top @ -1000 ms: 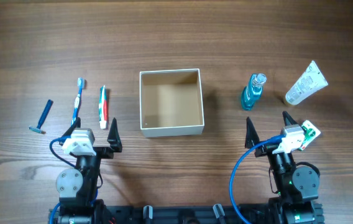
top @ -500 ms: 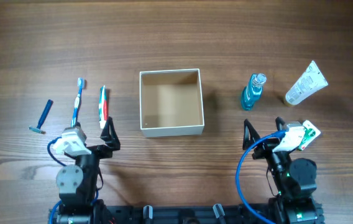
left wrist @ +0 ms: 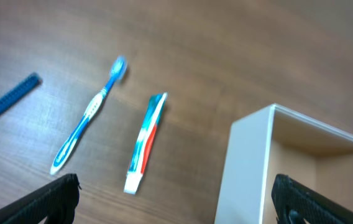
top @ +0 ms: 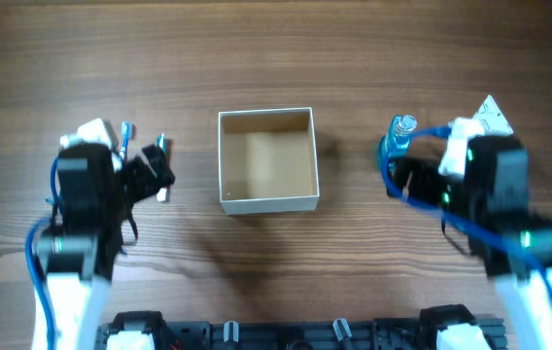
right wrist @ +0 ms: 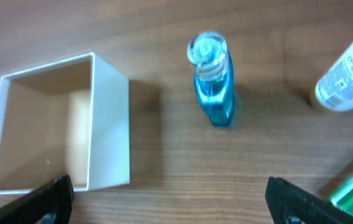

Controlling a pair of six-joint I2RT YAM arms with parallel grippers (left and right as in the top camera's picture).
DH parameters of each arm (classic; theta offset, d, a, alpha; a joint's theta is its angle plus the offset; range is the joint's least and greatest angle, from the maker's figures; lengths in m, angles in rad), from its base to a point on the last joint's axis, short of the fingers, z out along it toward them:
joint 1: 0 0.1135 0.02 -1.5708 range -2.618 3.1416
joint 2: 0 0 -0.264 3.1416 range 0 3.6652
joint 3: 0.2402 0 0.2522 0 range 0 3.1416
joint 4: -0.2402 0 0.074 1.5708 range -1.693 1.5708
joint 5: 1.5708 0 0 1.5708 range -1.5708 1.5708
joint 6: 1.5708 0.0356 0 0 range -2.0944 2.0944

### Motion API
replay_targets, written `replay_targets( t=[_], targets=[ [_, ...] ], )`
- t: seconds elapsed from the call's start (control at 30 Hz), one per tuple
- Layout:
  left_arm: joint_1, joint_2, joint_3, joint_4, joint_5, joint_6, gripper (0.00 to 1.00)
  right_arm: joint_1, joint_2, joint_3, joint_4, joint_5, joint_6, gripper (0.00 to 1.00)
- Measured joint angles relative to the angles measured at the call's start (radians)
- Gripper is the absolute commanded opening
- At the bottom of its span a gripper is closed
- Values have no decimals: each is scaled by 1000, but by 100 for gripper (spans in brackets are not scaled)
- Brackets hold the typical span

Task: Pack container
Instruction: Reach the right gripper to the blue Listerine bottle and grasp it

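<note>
Overhead, we see the container (top: 268, 202) mid-table between our arms, the left gripper (top: 153, 167) over the toothpaste (top: 160, 145), and the right gripper (top: 404, 175) beside the blue bottle (top: 398, 136). Left wrist: our jaws are spread wide, the toothpaste lies lengthwise ahead, the container rightward. Right wrist: jaws are spread wide, the bottle is ahead, the container leftward.

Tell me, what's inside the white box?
Nothing that shows. From overhead the container holds only bare tan cardboard floor. Its near wall hides a thin strip of that floor, so that bit cannot be checked.
</note>
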Motion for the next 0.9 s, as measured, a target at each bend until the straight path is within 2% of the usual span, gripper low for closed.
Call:
replay_targets(
  t=[0.1,0.23,0.43,0.6,0.7,0.73,0.8,0.83,0.9],
  targets=[
    [0,180,145,-117,19,5,100,0,190,131,-75,0,-17,100],
    [0,293,182,-132,39,8,100,0,318,161,-43,16,-24,100],
    [0,334,182,-99,47,11,100,0,445,161,67,150,-20,100],
    [0,334,182,-82,48,11,100,0,559,162,163,176,-49,98],
    [0,334,182,-78,48,11,100,0,612,162,196,175,-71,85],
    [0,334,182,-78,48,11,100,0,620,162,200,175,-75,75],
    [0,334,182,-76,48,11,100,0,621,162,213,175,-80,49],
    [0,334,182,-76,48,11,100,0,621,162,219,175,-85,43],
    [0,334,182,-76,48,11,100,0,621,163,219,175,-93,37]
  ],
)
